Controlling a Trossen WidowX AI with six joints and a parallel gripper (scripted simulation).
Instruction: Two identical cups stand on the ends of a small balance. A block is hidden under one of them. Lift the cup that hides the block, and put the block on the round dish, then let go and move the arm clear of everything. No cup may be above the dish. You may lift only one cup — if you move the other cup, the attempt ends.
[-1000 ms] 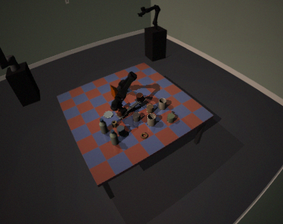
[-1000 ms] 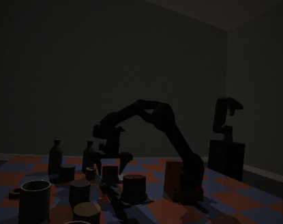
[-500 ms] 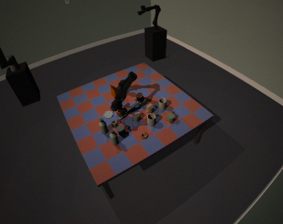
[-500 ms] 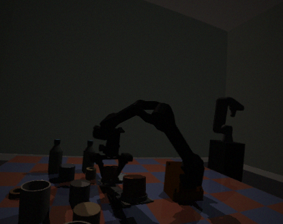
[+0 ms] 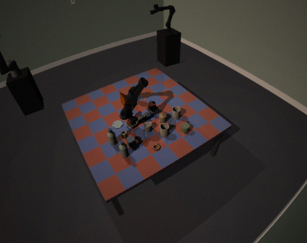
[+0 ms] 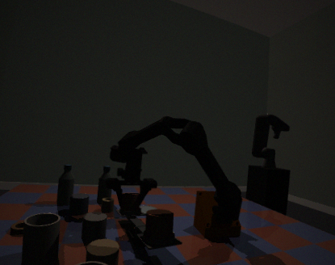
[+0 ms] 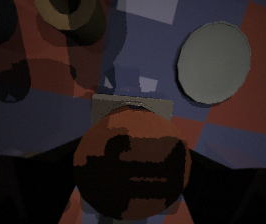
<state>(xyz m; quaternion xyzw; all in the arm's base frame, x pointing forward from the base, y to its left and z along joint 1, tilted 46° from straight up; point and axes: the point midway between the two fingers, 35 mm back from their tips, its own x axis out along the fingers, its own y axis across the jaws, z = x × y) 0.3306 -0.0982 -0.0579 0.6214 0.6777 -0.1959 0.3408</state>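
Observation:
My gripper [image 5: 129, 121] [image 6: 130, 205] [image 7: 130, 141] is shut on a reddish-brown cup [image 5: 128, 120] [image 6: 130, 198] [image 7: 135, 126], with a finger on each side of it. This cup stands on the square end plate of the balance [image 6: 169, 242] [image 7: 101, 104]. The other, identical-looking cup [image 5: 152, 105] [image 6: 159, 225] stands on the opposite end, nearer the arm's base. The round pale dish [image 5: 117, 124] [image 6: 148, 208] [image 7: 214, 62] lies on the table close to the held cup, with nothing on it. The block stands beside the arm's base.
Two bottles [image 5: 112, 138] [image 5: 123, 150] and a small tan hollow piece [image 5: 124, 134] [image 6: 107, 204] [image 7: 67, 24] stand beyond the balance. Mugs [image 5: 164, 130] [image 5: 176, 112], round blocks [image 5: 163, 118] [image 5: 148, 127], a green piece [image 5: 185, 128] and a ring [image 5: 153, 147] are on its other side.

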